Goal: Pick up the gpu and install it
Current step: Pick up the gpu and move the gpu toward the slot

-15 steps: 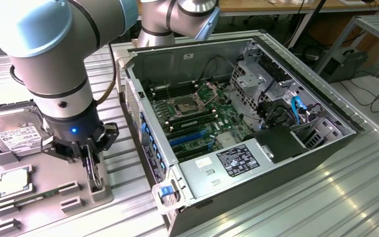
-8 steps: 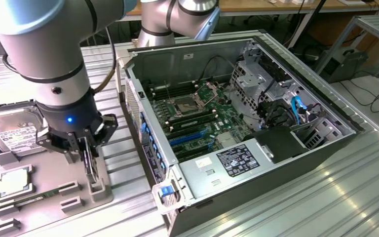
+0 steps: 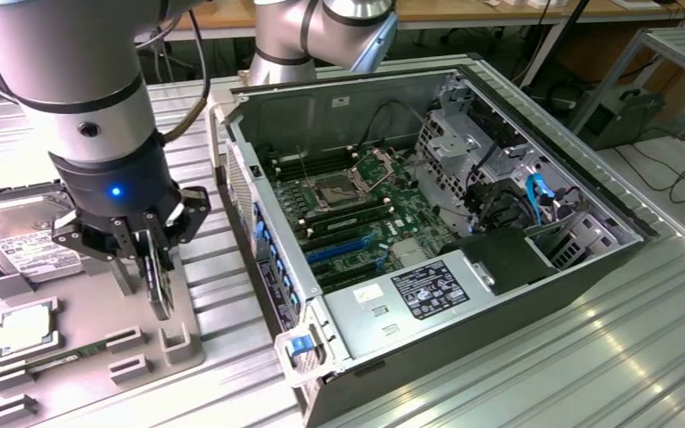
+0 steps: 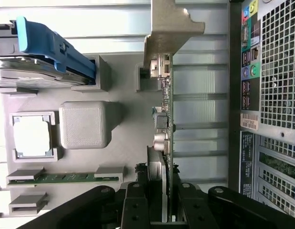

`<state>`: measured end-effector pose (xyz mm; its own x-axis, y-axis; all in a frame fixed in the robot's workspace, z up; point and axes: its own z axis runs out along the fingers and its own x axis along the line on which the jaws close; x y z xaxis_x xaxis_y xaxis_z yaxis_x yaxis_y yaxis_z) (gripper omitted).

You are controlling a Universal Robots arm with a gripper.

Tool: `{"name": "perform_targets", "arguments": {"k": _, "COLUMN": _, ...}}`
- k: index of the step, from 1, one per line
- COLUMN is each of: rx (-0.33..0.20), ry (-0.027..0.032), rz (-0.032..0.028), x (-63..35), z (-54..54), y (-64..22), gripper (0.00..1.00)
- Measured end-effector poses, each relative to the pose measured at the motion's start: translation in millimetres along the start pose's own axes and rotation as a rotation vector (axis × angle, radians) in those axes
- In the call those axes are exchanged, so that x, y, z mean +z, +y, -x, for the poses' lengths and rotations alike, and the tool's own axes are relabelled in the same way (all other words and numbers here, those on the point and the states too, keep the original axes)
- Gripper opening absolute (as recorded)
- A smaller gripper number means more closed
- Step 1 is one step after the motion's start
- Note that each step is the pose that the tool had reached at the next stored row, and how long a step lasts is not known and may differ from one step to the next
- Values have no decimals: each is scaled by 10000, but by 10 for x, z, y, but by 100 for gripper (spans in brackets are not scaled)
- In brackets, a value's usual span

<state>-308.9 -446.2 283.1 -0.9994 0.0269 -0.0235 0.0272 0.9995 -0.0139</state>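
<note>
Over the grey plastic tray (image 3: pixel 86 312), the black gripper (image 3: pixel 149 259) clamps the thin dark-green gpu card (image 3: pixel 160 292). It stands edge-on.

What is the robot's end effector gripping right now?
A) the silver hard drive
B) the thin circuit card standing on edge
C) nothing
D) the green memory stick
B: the end effector is closed on the gpu, a thin card on edge over the grey tray; the hard drive lies apart.
</note>
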Motion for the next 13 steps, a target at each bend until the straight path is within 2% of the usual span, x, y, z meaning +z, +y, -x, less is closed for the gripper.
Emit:
{"name": "perform_targets", "arguments": {"k": 6, "rx": -222, "ry": -3, "rz": 5, "x": -38, "z": 1, "y": 0, "gripper": 28}}
{"name": "perform_targets", "arguments": {"k": 7, "rx": -222, "ry": -2, "rz": 4, "x": -159, "z": 4, "y": -2, "gripper": 28}}
{"name": "perform_targets", "arguments": {"k": 8, "rx": -222, "ry": -3, "rz": 5, "x": -227, "z": 5, "y": -2, "gripper": 28}}
{"name": "perform_targets", "arguments": {"k": 13, "rx": -222, "ry": -2, "rz": 4, "x": -410, "z": 9, "y": -5, "gripper": 28}}
